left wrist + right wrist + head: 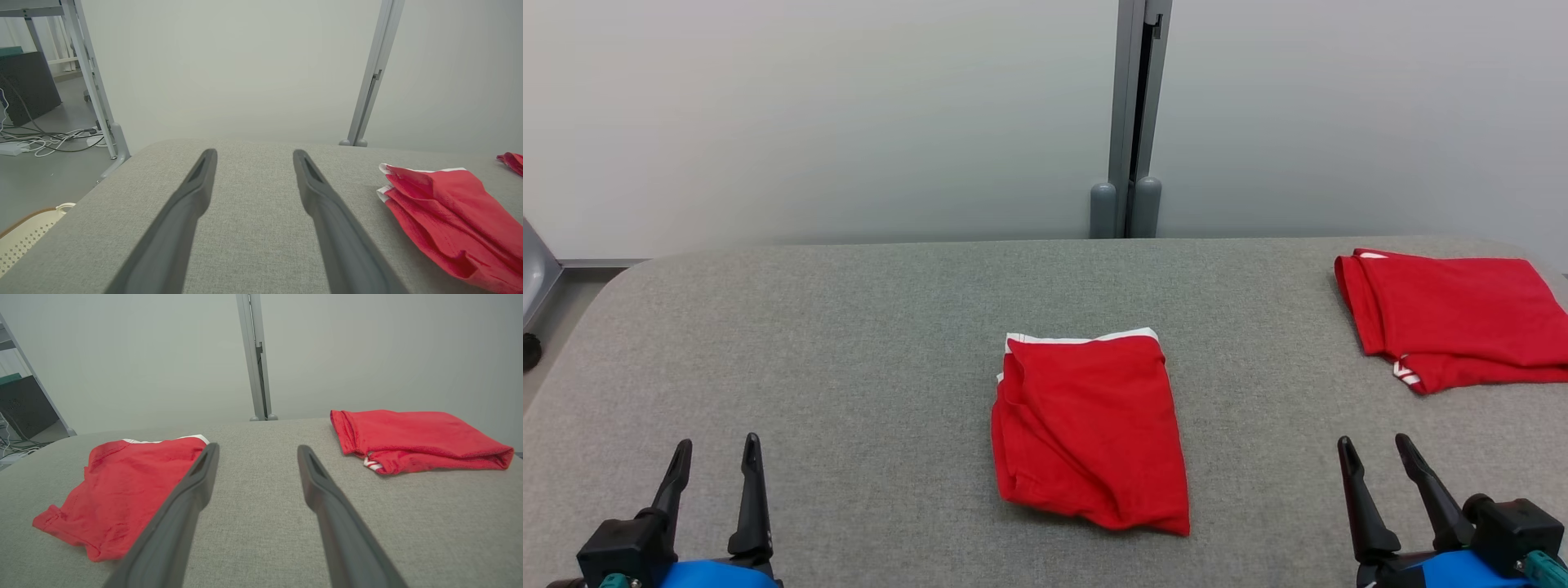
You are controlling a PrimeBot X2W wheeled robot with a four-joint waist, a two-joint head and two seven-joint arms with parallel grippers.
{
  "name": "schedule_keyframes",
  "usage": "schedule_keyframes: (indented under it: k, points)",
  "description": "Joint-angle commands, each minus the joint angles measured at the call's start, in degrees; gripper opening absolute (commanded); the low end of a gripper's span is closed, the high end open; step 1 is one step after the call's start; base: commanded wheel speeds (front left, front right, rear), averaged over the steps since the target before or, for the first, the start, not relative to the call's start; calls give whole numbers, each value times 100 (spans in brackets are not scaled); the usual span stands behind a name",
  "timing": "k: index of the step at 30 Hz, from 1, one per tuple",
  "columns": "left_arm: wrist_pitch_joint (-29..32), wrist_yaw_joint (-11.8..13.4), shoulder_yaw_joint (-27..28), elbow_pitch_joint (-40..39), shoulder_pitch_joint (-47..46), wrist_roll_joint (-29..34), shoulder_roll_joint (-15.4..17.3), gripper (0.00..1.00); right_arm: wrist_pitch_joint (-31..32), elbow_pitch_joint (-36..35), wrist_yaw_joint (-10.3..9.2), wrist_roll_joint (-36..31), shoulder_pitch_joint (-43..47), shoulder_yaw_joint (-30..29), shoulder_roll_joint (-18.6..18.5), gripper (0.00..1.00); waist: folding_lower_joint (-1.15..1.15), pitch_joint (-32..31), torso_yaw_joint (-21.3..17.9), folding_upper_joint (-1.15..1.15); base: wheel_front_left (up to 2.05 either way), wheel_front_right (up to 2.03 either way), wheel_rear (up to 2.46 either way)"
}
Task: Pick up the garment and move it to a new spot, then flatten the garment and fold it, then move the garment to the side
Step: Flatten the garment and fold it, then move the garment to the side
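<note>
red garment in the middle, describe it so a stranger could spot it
On the grey table, look in front of the metal post. The folded red garment there has a white band along its far edge, unlike the red one at the right edge.

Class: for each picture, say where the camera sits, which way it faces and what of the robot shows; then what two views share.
Head view: on the head, looking forward and down at the table; left gripper and right gripper at the bottom corners.
Left wrist view: on the left wrist, facing the wall along its own two fingers.
Right wrist view: on the right wrist, facing the grey post along its own fingers.
Shared: both wrist views show the centre garment.
</note>
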Motion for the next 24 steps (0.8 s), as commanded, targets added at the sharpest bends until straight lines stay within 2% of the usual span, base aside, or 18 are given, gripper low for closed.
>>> schedule_keyframes:
  k: [1,24]
  points:
    - [2,-27,-27,13,-95,-5,28,100,-5,3,1,-50,47,-7,1,100,0,1,3,0,0,0,0]
    - [-37,63,-100,64,-62,-154,72,100,47,64,1,-61,-104,108,33,100,0,-36,78,0,0,0,0]
